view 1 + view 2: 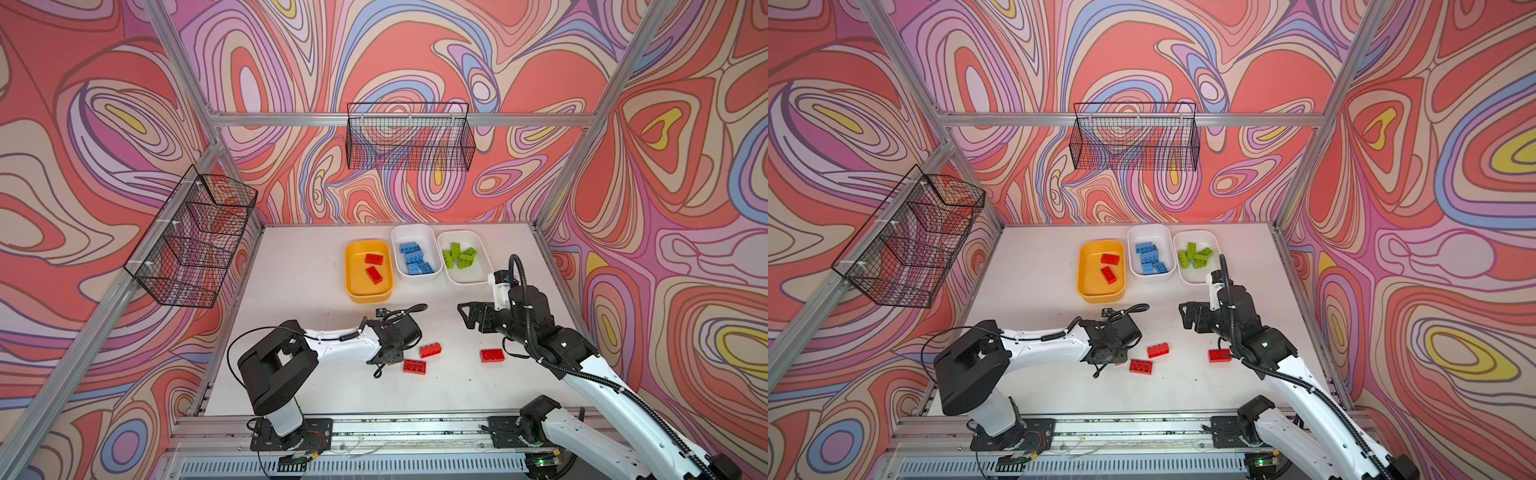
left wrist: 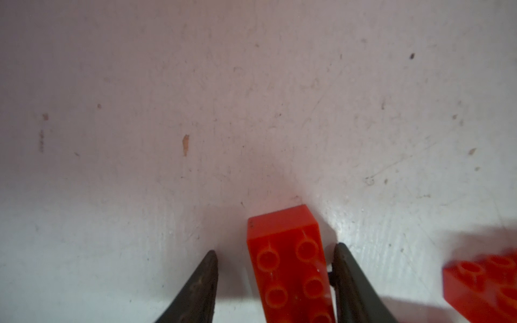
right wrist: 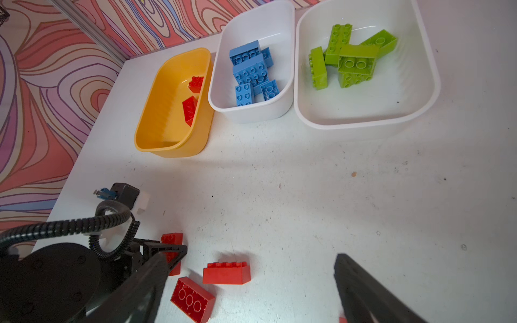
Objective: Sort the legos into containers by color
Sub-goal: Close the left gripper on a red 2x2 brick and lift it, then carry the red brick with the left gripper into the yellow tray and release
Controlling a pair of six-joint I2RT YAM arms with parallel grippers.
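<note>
One red lego [image 2: 288, 268] is lying on the table [image 2: 195, 112] between the fingers of the left gripper [image 2: 276, 249], which are standing apart around it, a gap showing on one side. Its near end is running out of frame; both top views are hiding it under that gripper. The right gripper [image 1: 464, 316] is hovering, jaws wide apart.

White table [image 1: 299, 299], scuffed and speckled. Three tubs are set in a row near the far edge, close together: yellow-orange tub [image 1: 369, 297], middle white tub [image 1: 415, 277], right white tub [image 1: 469, 281]. Four red bricks are left loose on the near half: first brick [image 1: 430, 350], second brick [image 1: 414, 366] just beside it, third brick [image 1: 492, 355] apart to the right, fourth brick [image 2: 285, 268] left of the pair.
</note>
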